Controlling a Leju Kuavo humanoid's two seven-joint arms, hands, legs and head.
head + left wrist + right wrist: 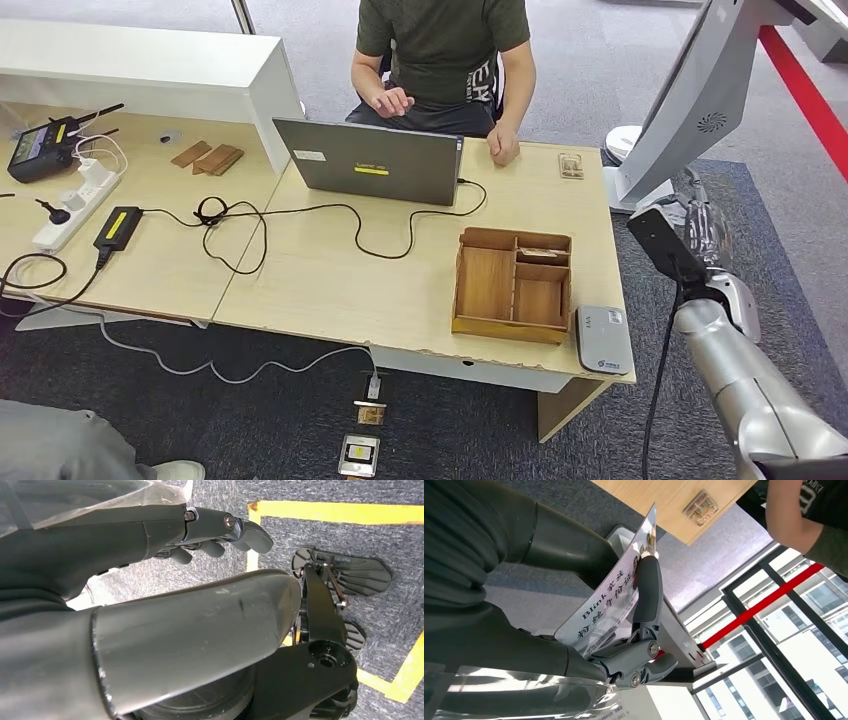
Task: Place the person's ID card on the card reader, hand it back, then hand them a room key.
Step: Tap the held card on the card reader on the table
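The table (330, 280) is pale wood-grain with a white edge. On it, the compartment box (512, 285) is warm orange-brown wood, and at its 4 o'clock the card reader (603, 340) is light grey with a small blue mark. The laptop (370, 160) is dark grey with a yellow sticker and a white one. The person's shirt (440, 45) is dark olive. The power strip (78, 203) is white, its cables black and white. The carpet (250, 420) is dark charcoal. In the right wrist view, the right hand (624, 630), dark grey with lighter grey parts, holds the ID card (611, 605), which is pale lavender-white with black print. In the left wrist view, the left hand (200, 530) is dark grey, over grey carpet with yellow tape lines (340, 511).
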